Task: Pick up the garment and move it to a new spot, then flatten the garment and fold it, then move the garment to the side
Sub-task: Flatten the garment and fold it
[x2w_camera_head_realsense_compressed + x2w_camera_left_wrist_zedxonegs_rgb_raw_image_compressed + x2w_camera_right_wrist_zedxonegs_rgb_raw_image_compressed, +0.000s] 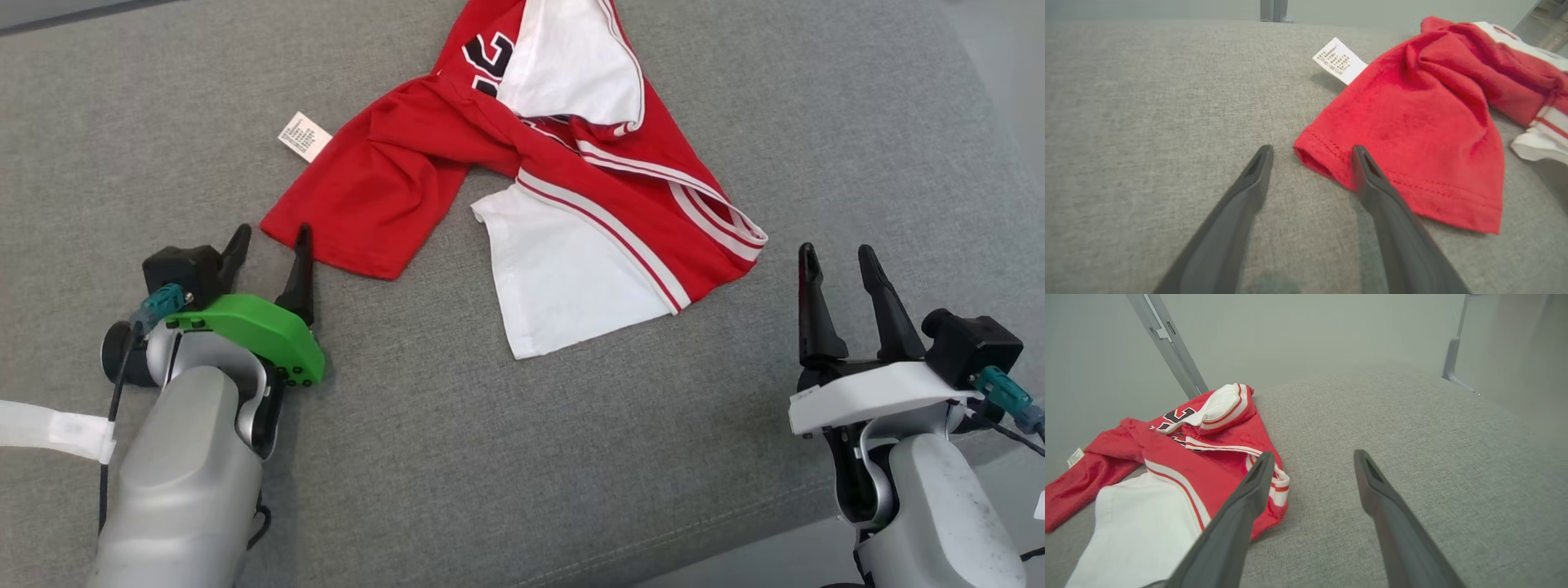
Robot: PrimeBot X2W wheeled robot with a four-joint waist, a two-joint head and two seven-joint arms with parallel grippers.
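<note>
The garment [522,155] is a red and white shirt with striped trim and black lettering, lying crumpled on the grey cushion. My left gripper [271,242] stands open at its red corner; in the left wrist view that gripper [1310,153] straddles the hemmed corner of the garment [1412,134], its right finger over the cloth. My right gripper [838,257] is open just right of the striped edge, apart from it. In the right wrist view the gripper [1312,457] has bare cushion between its fingers, and the garment [1180,465] lies to the left.
The grey cushion [506,457] spreads wide in front of and to both sides of the shirt. A white care label [304,135] sticks out at the shirt's left. Metal frame legs [1167,339] stand behind the cushion. The cushion's right edge [1004,122] drops to a pale floor.
</note>
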